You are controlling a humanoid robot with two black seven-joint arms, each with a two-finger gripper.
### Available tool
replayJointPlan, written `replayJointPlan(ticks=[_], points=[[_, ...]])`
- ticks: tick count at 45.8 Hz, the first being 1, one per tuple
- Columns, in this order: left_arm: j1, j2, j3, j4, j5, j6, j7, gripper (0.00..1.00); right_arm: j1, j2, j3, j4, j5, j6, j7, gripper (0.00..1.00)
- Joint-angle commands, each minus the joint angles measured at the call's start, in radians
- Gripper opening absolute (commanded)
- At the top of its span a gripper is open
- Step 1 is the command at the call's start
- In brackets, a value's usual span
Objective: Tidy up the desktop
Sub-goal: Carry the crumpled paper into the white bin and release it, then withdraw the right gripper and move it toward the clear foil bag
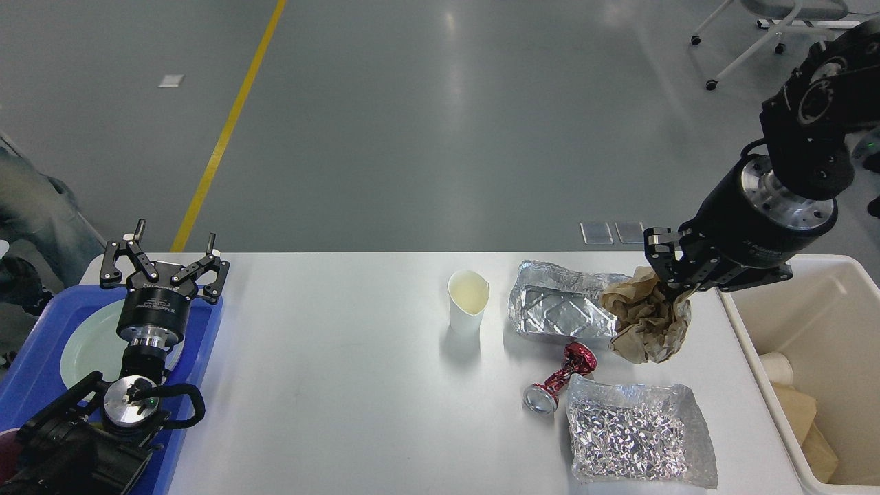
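Note:
The white desktop [330, 385] holds a white paper cup [468, 301], two crumpled foil trays, one at the back [557, 311] and one at the front [636, 433], a crushed red can [560, 379] and a wad of brown paper [650, 326]. My right gripper [670, 285] comes in from the upper right and is shut on the top of the brown paper, which hangs well above the table at the right. My left gripper [172, 254] is open and empty, pointing up above the blue tray.
A blue plastic tray [27, 385] with a pale green plate [86, 347] sits at the left edge. A cream plastic bin [825, 330] stands off the right edge with paper and a cup inside. A wheeled chair base is far back right.

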State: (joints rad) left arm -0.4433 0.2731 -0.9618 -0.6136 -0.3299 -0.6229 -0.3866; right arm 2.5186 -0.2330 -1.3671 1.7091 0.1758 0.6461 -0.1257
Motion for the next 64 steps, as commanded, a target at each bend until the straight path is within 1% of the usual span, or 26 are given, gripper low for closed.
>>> replayJointPlan(ticks=[1,13,17,22,27,31,40,44,49,53,60,64], points=[[0.0,0.0,0.0,0.0,0.0,0.0,0.0,0.96,0.005,-0.002,-0.044,-0.005,0.004,-0.006,0.0,0.0],[0.003,0.0,0.0,0.0,0.0,0.0,0.0,0.96,0.0,-0.055,-0.11,-0.022,-0.001,-0.016,0.003,0.0],[0.003,0.0,0.0,0.0,0.0,0.0,0.0,0.96,-0.035,-0.107,-0.122,-0.035,-0.007,-0.023,0.003,0.0],[0.003,0.0,0.0,0.0,0.0,0.0,0.0,0.96,-0.122,-0.207,-0.144,-0.121,-0.015,-0.031,0.003,0.0],[0.003,0.0,0.0,0.0,0.0,0.002,0.0,0.96,-0.23,-0.343,-0.142,-0.23,-0.076,-0.036,0.003,0.0],[0.003,0.0,0.0,0.0,0.0,0.0,0.0,0.96,-0.351,-0.449,-0.119,-0.353,-0.133,-0.049,0.003,0.0],[0.003,0.0,0.0,0.0,0.0,0.0,0.0,0.96,-0.707,-0.575,0.051,-0.681,-0.208,-0.062,0.005,0.0],[0.003,0.0,0.0,0.0,0.0,0.0,0.0,0.96,-0.891,-0.583,0.16,-0.827,-0.228,-0.075,0.005,0.0],[0.003,0.0,0.0,0.0,0.0,0.0,0.0,0.96,-1.111,-0.572,0.324,-0.963,-0.236,-0.149,0.003,0.0],[0.003,0.0,0.0,0.0,0.0,0.0,0.0,0.96,-1.273,-0.551,0.41,-1.039,-0.237,-0.255,0.003,0.0],[0.003,0.0,0.0,0.0,0.0,0.0,0.0,0.96,-1.546,-0.434,0.49,-1.175,-0.236,-0.517,0.001,0.0],[0.003,0.0,0.0,0.0,0.0,0.0,0.0,0.96,-1.708,-0.347,0.534,-1.313,-0.219,-0.6,0.001,0.0]])
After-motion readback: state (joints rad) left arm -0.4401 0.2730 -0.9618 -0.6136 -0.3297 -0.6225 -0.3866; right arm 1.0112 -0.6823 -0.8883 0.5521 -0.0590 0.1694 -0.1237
